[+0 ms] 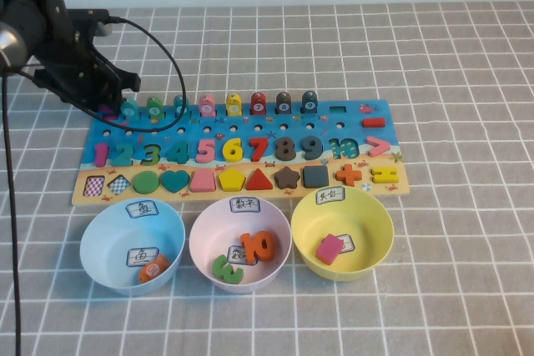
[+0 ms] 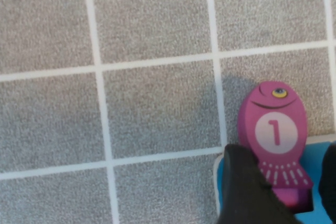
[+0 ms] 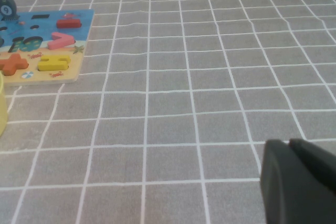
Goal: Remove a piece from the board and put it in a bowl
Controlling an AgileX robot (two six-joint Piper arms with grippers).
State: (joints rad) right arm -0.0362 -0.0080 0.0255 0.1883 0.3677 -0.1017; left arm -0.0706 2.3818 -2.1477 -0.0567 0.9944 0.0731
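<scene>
- Our left gripper [image 2: 281,192] sits at the board's [image 1: 242,181] far left corner, its fingers [image 2: 247,192] spread either side of the piece [image 2: 273,129], a magenta fish marked 1, upright in its slot.
- We judge the grasp not yet closed; a low, off-centre pinch on the tail could tip the fish or drag the board.
- The light blue bowl [image 1: 104,231] lies near the board's front edge; a loose hold could drop the fish short.
- Our right gripper [image 3: 299,182] rests over bare cloth, fingers pressed together.
</scene>
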